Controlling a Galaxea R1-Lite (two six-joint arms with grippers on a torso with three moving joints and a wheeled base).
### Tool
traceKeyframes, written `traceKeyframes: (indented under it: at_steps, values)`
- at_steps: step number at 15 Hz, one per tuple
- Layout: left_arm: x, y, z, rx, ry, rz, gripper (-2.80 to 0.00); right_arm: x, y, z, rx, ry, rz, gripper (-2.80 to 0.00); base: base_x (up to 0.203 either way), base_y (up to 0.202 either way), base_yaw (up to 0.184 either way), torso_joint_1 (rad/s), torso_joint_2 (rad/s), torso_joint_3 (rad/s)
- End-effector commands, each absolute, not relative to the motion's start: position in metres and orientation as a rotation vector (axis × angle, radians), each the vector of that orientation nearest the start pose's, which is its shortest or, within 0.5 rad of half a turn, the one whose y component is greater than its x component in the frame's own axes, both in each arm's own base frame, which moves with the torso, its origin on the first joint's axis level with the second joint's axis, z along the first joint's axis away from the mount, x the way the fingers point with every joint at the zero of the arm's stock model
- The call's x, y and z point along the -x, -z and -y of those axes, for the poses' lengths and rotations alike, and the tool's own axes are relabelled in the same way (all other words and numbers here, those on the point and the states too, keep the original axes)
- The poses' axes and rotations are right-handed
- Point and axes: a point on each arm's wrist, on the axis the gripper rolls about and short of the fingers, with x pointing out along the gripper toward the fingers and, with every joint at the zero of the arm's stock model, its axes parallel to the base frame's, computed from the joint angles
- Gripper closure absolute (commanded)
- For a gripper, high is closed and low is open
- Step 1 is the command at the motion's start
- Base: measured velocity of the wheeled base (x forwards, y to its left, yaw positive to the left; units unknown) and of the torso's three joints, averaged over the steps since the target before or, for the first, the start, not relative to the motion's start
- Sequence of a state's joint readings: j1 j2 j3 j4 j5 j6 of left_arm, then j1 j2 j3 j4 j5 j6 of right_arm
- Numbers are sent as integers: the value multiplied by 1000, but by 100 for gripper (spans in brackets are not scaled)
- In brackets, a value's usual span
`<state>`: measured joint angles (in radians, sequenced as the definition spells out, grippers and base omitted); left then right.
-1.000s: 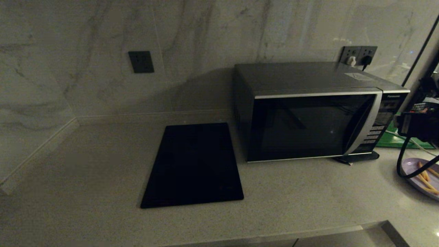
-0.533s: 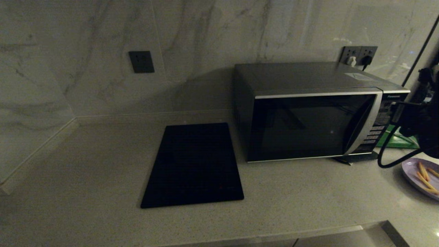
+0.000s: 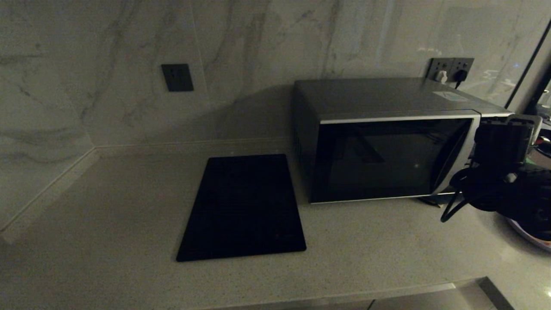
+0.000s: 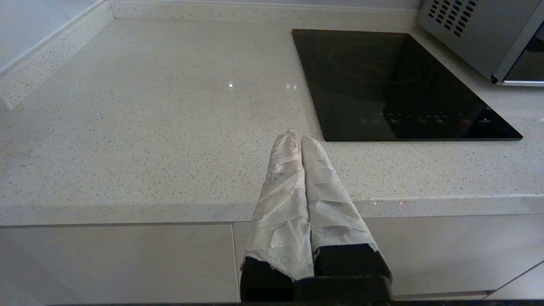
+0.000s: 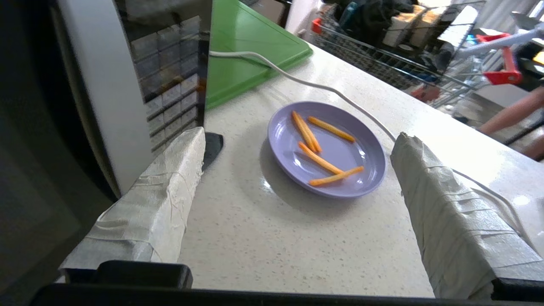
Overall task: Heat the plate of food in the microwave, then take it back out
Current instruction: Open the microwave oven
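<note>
- Presently, the right gripper [image 5: 297, 170] stands at the right end of the counter [image 3: 107, 202], in front of the microwave [image 3: 387, 142] at its button-panel side; its taped fingers [image 5: 161, 204] are spread wide and hold nothing.
- The plate of food [image 5: 327, 148], lavender with a few orange sticks, lies on the counter to the right of the microwave, near the counter's right edge, with a green board [image 5: 246, 51] behind it and a white cable [image 5: 306, 83] running past its rim.
- Deciding relation: in the right wrist view the plate lies straight ahead of the spread fingers, apart from them, roughly centred in the gap. The plate is round, so no long axis governs the grasp; the sticks lie at mixed angles.
- One finger sits just beside the microwave's front corner; whether it touches cannot be told.
- The right arm is plainly the nearer. The left gripper [image 4: 301, 144] is parked off the counter's front edge, near the black cooktop [image 4: 395, 85], fingers pressed together and empty.
- The microwave door appears closed; judged from this, the task is at its opening stage.
- Change from a second ago: in the head view the right arm has swung inward from the frame's right edge and now covers most of the plate and part of the button panel; nothing else on the counter has moved.
</note>
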<state>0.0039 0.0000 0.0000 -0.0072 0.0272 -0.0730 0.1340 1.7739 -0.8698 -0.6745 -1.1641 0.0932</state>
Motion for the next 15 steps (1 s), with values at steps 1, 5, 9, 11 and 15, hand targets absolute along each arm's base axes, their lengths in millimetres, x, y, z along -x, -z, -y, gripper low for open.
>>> traceKeyframes:
  at_steps: [1, 5, 9, 11, 15]
  values:
    - [23, -76, -1, 74, -32, 7, 0, -319, -177, -22, 71, 1042, -153, -280, 0, 0, 0, 0, 0, 0]
    - [23, -76, -1, 74, -32, 7, 0, -325, -182, -27, 50, 1031, -125, -280, 0, 0, 0, 0, 0, 0]
    - [23, -76, -1, 74, -32, 7, 0, -334, -170, -29, 62, 1030, -142, -280, 0, 0, 0, 0, 0, 0]
    - [23, -76, -1, 74, -32, 7, 0, -340, -158, -30, 28, 1030, -139, -280, 0, 0, 0, 0, 0, 0]
    - [23, -76, -1, 74, -33, 7, 0, -354, -160, -38, 5, 1011, -117, -280, 0, 0, 0, 0, 0, 0]
